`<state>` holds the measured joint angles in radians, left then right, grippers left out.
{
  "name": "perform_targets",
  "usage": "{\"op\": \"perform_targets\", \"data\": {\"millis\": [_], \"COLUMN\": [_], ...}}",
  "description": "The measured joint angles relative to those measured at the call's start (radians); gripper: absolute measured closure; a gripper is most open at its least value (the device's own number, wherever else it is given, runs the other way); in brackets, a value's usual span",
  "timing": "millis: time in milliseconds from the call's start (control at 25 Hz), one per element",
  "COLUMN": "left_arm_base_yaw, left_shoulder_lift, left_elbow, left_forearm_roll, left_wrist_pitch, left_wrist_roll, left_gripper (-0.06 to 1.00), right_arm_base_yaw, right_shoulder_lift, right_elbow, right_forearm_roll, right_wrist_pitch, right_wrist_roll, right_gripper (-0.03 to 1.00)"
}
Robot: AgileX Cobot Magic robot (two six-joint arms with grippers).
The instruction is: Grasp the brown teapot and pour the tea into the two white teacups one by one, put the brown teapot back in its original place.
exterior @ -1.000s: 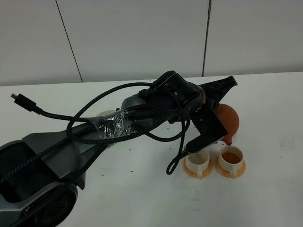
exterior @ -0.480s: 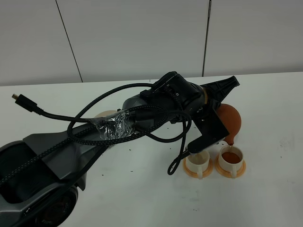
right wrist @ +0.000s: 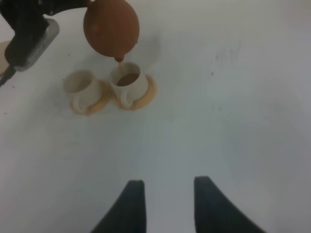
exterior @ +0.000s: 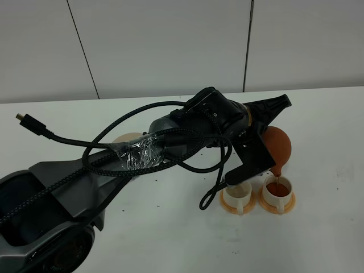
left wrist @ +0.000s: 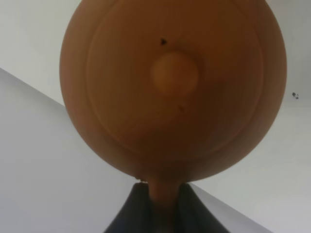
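Observation:
My left gripper (exterior: pixel 263 122) is shut on the handle of the brown teapot (exterior: pixel 277 144) and holds it tipped, spout down, over the right white teacup (exterior: pixel 277 190). A thin stream of tea runs from the spout into that cup, which holds brown tea. The left white teacup (exterior: pixel 236 195) sits beside it, partly under the wrist camera block. Both stand on orange saucers (exterior: pixel 289 203). The left wrist view is filled by the teapot's lid side (left wrist: pixel 172 82). The right wrist view shows the teapot (right wrist: pixel 112 27) over the cups (right wrist: pixel 129 80) and my right gripper (right wrist: pixel 164 201) open and empty above bare table. The cream coaster (exterior: pixel 126 138) shows behind the left arm.
The left arm and its looping black cables (exterior: pixel 142 145) cover much of the white table (exterior: pixel 318 239) at left and centre. A loose cable end (exterior: pixel 23 118) sticks out at far left. A white panelled wall stands behind.
The left gripper has tipped the teapot further and shifted it slightly right. The tea stream into the right cup is now plainer.

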<state>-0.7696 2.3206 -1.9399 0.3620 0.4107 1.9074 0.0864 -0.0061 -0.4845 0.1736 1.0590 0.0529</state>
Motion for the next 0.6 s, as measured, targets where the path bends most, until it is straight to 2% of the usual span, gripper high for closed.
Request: {"op": "perform_targets", "data": {"millis": [600], "left_arm_base_yaw": [0.000], "left_shoulder_lift": [0.000], "left_elbow": [0.000], "left_forearm_roll": [0.005], "left_wrist_pitch": [-0.004], "left_wrist_roll": [0.000], "left_gripper": [0.78], "right_arm_base_yaw": [0.000], "right_shoulder_lift": [0.000], "right_elbow": [0.000], "right_forearm_roll": [0.000], "right_wrist_pitch": [0.000], "right_wrist_roll": [0.000], "right_gripper": [0.73]}}
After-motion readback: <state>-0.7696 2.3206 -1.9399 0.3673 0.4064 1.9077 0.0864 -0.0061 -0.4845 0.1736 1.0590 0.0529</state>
